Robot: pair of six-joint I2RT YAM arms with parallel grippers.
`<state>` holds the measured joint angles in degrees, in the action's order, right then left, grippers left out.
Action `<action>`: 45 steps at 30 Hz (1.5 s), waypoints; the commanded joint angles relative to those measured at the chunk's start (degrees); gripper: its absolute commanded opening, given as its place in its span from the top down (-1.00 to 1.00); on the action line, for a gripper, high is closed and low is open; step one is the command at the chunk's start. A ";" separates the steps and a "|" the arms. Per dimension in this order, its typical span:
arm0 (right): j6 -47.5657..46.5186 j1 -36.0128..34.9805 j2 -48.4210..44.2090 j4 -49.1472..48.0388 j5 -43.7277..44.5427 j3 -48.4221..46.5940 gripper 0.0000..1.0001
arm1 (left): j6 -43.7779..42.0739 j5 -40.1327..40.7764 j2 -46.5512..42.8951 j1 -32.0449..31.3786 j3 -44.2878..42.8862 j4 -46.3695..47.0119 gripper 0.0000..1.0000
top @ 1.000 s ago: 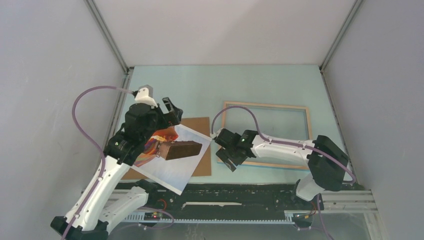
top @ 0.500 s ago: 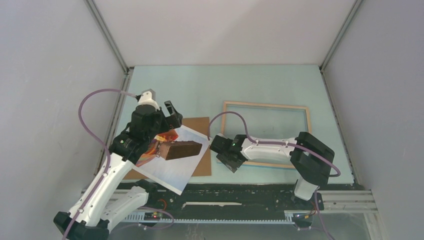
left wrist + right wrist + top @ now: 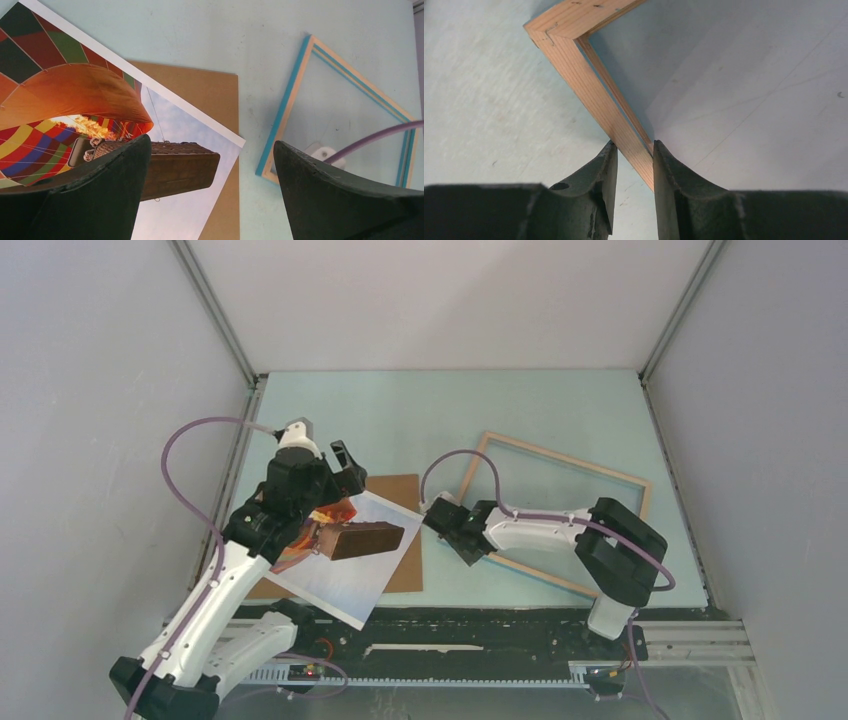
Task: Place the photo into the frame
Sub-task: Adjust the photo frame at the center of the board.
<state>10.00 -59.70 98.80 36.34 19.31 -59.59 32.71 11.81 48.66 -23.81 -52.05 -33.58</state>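
Observation:
The photo (image 3: 345, 575) lies at the near left with its balloon print up, partly over the brown backing board (image 3: 397, 489). It also shows in the left wrist view (image 3: 75, 95). My left gripper (image 3: 338, 476) hovers open and empty above the photo's far left part, jaws wide (image 3: 212, 190). The frame (image 3: 570, 457) lies wood side up at the right, turned at an angle. Its blue edge shows in the left wrist view (image 3: 285, 107). My right gripper (image 3: 468, 540) is shut on the frame's wooden rail (image 3: 594, 95) near its left corner, pinched between both fingers (image 3: 633, 150).
The backing board (image 3: 200, 95) lies flat on the pale green table between the photo and the frame. Grey walls enclose the table on the left, back and right. A purple cable loops over each arm.
My right gripper has closed on the frame's rail and swung the frame clockwise, so it now lies skewed. My left gripper has shifted slightly; the photo has not moved.

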 commanded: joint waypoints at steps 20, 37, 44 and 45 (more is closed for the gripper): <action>14.60 25.42 25.11 5.72 -8.53 -40.84 0.85 | 10.10 -10.59 8.51 0.52 10.32 6.97 -1.00; 15.76 23.24 13.49 4.57 -34.11 -35.72 -0.52 | 17.55 -13.11 14.07 0.48 22.52 16.39 -1.00; 27.34 24.76 14.09 -15.15 -54.34 -21.75 -0.31 | 20.10 -13.90 12.41 0.52 28.54 20.51 -1.00; 27.81 24.87 14.51 -16.11 -55.18 -21.06 -0.31 | 20.19 -14.04 12.34 0.48 28.99 20.64 -1.00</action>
<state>31.33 -35.77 111.59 30.63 -24.10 -83.44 50.72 -1.06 62.04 -23.59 -26.13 -16.47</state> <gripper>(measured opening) 0.662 0.996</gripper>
